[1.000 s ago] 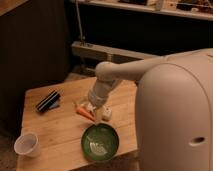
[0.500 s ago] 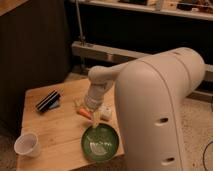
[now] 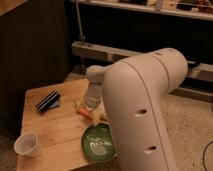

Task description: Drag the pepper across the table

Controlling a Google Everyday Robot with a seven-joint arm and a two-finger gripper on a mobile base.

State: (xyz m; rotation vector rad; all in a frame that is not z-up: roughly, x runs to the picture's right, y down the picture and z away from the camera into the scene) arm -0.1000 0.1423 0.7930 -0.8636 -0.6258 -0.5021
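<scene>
The pepper (image 3: pixel 84 113) is a small orange tapered vegetable lying near the middle of the light wood table (image 3: pixel 55 127). My gripper (image 3: pixel 90 106) comes down from the white arm (image 3: pixel 145 105) and sits right over the pepper's right end, well above it. The arm's large body hides the table's right side and part of the bowl.
A green bowl (image 3: pixel 98 143) sits at the table's front edge, just below the pepper. A white cup (image 3: pixel 26 144) stands at the front left corner. A dark striped packet (image 3: pixel 47 100) lies at the back left. A metal rail and shelves run behind the table.
The arm's big body has swung left and covers more of the table and view. The gripper and pepper stay at nearly the same spot.
</scene>
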